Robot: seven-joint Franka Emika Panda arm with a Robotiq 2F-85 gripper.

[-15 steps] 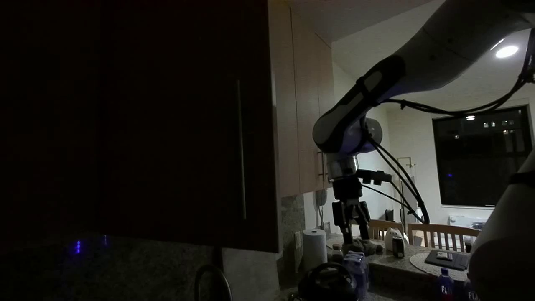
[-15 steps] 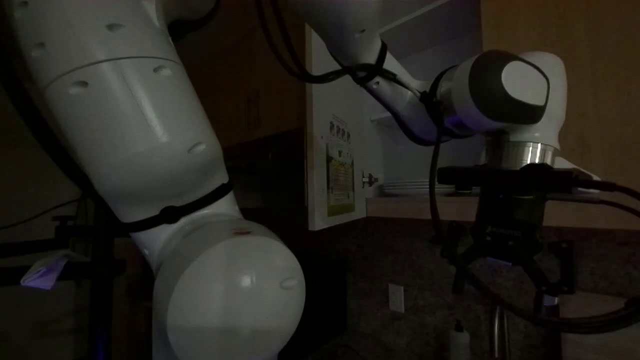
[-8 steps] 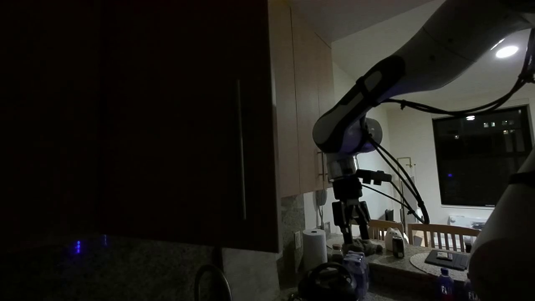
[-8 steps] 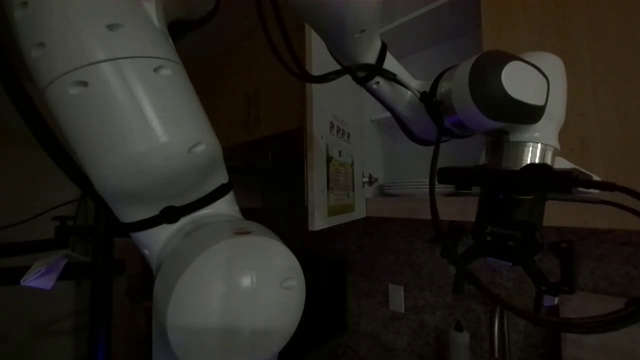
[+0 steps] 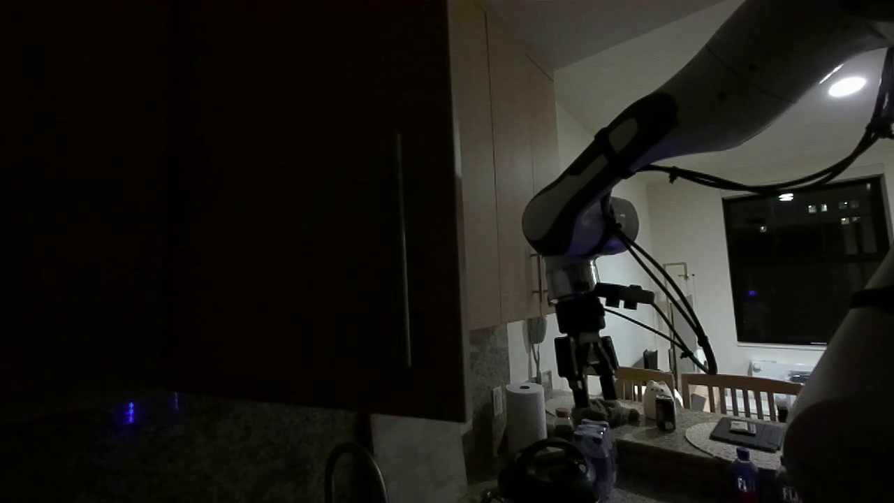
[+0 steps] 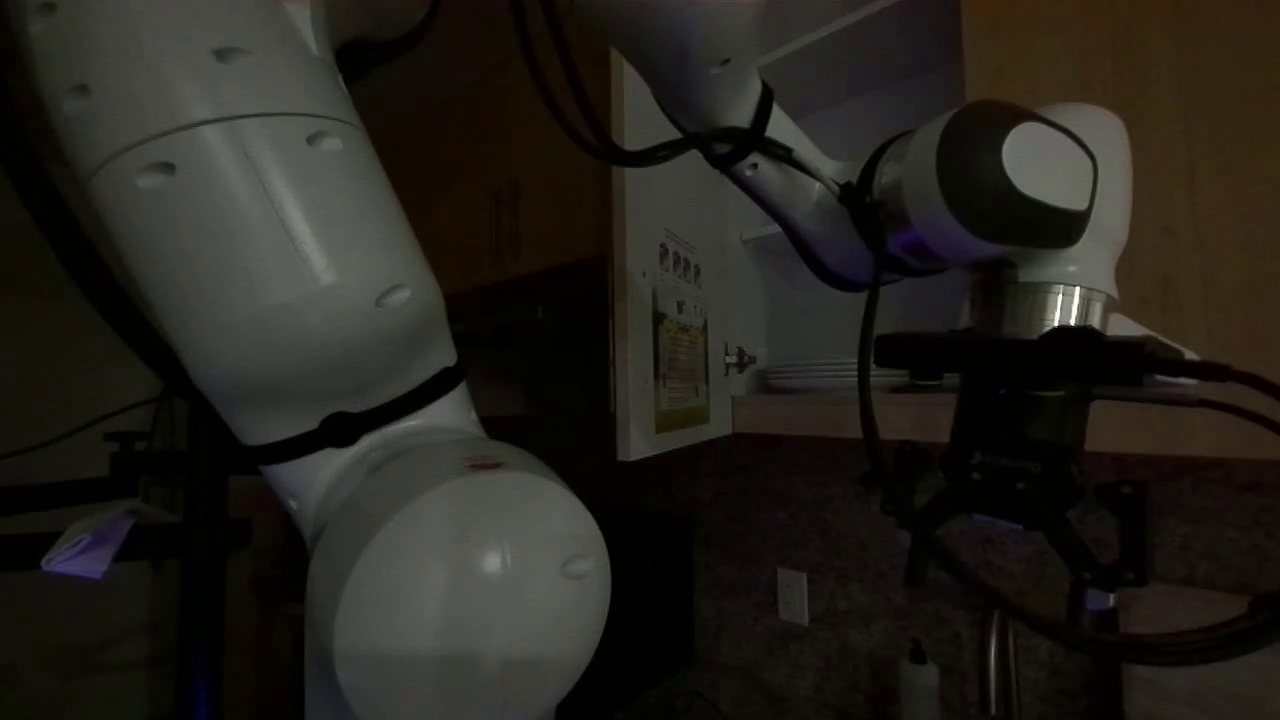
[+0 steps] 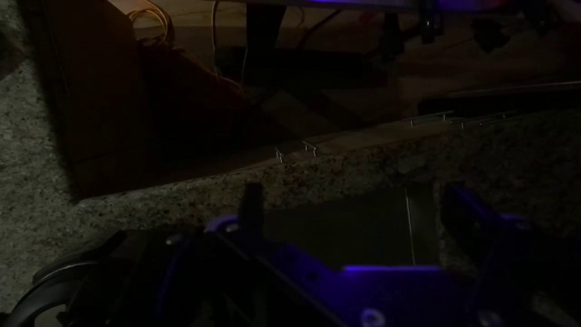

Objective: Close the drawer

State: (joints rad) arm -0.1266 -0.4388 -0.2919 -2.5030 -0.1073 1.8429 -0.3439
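The drawer is a tall flat wall-cabinet door (image 5: 307, 209), near black in shadow, with a slim vertical bar handle (image 5: 404, 251) near its edge. It stands swung open. In an exterior view its pale inner face (image 6: 640, 330) shows with a poster on it, hinged beside the open cabinet. My gripper (image 5: 596, 397) points down, apart from the door, to the right of its edge in that exterior view. It also hangs right of the door and below the cabinet bottom (image 6: 1008, 597). In the wrist view the gripper (image 7: 354, 188) has its fingers wide apart, with nothing between them.
Plates (image 6: 815, 375) are stacked inside the open cabinet. A faucet (image 5: 356, 461), a paper towel roll (image 5: 526, 412) and wrapped water bottles (image 5: 597, 454) stand low by the counter. The wrist view shows the granite counter (image 7: 27, 136) and a dark sink (image 7: 336, 227) below the gripper.
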